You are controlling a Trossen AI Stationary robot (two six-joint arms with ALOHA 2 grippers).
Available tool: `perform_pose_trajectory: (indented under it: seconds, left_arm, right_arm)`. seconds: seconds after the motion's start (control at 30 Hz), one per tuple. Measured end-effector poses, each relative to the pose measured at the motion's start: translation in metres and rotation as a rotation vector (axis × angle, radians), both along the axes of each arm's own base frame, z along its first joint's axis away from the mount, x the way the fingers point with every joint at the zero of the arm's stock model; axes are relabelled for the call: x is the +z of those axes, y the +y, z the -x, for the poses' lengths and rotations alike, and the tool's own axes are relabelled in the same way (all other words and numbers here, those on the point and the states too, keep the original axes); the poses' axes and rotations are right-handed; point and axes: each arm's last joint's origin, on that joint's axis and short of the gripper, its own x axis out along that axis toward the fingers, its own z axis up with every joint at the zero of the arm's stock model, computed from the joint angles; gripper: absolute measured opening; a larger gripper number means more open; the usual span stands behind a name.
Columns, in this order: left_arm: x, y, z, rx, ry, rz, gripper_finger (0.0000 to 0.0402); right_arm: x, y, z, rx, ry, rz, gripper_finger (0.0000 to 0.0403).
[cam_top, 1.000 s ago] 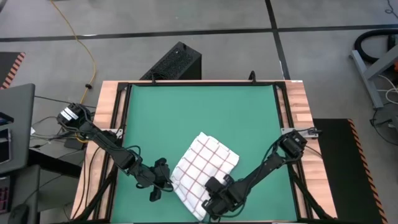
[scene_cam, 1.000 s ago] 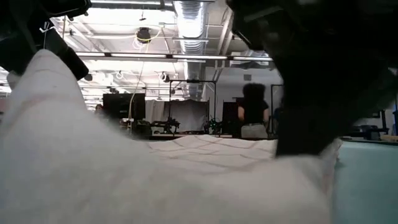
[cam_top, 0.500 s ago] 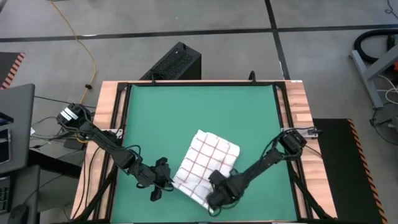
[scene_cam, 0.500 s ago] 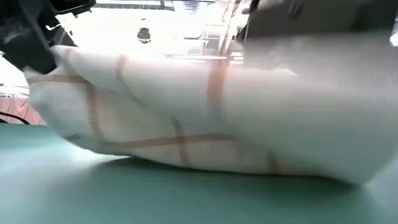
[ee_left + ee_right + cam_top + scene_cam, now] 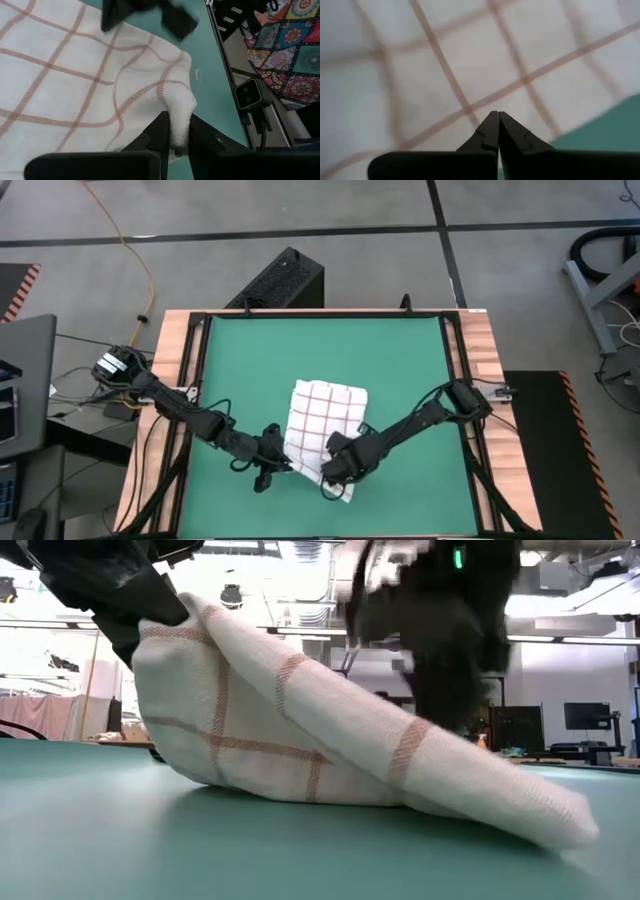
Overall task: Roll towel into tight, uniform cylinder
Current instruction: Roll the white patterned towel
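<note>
Folded towel (image 5: 320, 420) lying on the green mat (image 5: 300, 350) of the worktop (image 5: 478, 350), low in the middle of the high view, one corner lifted. Left tool (image 5: 176, 142) clamped on a bunched corner of the towel at its lower left edge. Right tool (image 5: 498, 131) closed with fingertips together, moving over the towel's lower right part, nothing visibly pinched between them.

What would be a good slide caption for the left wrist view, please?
Left gripper pinching a bunched corner of the checked towel over the green mat.
</note>
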Motion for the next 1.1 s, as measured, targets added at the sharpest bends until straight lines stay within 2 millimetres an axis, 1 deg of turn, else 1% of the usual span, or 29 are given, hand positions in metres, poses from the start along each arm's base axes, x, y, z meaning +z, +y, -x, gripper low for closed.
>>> perform_pose_trajectory:
  seconds: [0.07, 0.13, 0.23, 0.33, 0.4, 0.47, 0.53, 0.57, 0.6, 0.7, 0.77, 0.83, 1.0, 1.1]
  left_arm:
    - [0.000, 0.000, 0.000, -0.002, 0.000, 0.000, 0.0041]
    - [0.000, 0.000, 0.000, -0.008, -0.003, -0.008, 0.0041]
    - [0.000, 0.000, 0.000, -0.014, -0.005, -0.017, 0.0041]
    - [0.000, 0.000, 0.000, -0.014, -0.005, -0.017, 0.0041]
    - [0.000, 0.000, 0.000, -0.014, -0.005, -0.018, 0.0041]
    - [0.000, 0.000, 0.000, -0.016, -0.006, -0.021, 0.0041]
    - [0.000, 0.000, 0.000, -0.019, -0.008, -0.026, 0.0041]
    - [0.000, 0.000, 0.000, -0.020, -0.009, -0.029, 0.0041]
    - [0.000, 0.000, 0.000, -0.023, -0.010, -0.033, 0.0041]
    - [0.000, -0.001, 0.000, -0.043, -0.008, -0.034, 0.0041]
    - [0.000, -0.001, 0.000, -0.044, -0.006, -0.035, 0.0041]
    - [0.000, -0.001, 0.001, -0.046, -0.005, -0.034, 0.0041]
    - [-0.001, -0.001, 0.001, -0.054, -0.001, -0.031, 0.0041]
    - [-0.001, -0.001, 0.001, -0.056, 0.001, -0.030, 0.0041]
  right_arm:
    - [0.020, 0.000, 0.004, -0.007, -0.060, -0.006, 0.0026]
    - [0.036, 0.006, 0.008, 0.010, -0.119, -0.026, 0.0032]
    - [0.045, 0.022, 0.012, 0.058, -0.200, -0.069, 0.0044]
    - [0.052, 0.050, 0.010, 0.105, -0.348, -0.170, 0.0069]
    - [0.046, 0.072, 0.009, 0.128, -0.412, -0.226, 0.0093]
    - [0.027, 0.089, 0.012, 0.126, -0.387, -0.253, 0.0123]
    - [0.006, 0.100, 0.016, 0.106, -0.325, -0.252, 0.0155]
    - [0.000, 0.104, 0.018, 0.095, -0.310, -0.247, 0.0172]
    - [-0.001, 0.107, 0.016, 0.083, -0.317, -0.258, 0.0187]
    - [-0.007, 0.111, 0.014, 0.004, -0.299, -0.272, 0.0221]
    - [-0.013, 0.110, 0.015, -0.037, -0.264, -0.258, 0.0230]
    - [-0.013, 0.109, 0.015, -0.057, -0.263, -0.256, 0.0231]
    - [-0.001, 0.104, 0.016, -0.059, -0.281, -0.255, 0.0219]
    - [0.023, 0.107, 0.014, -0.014, -0.320, -0.273, 0.0215]
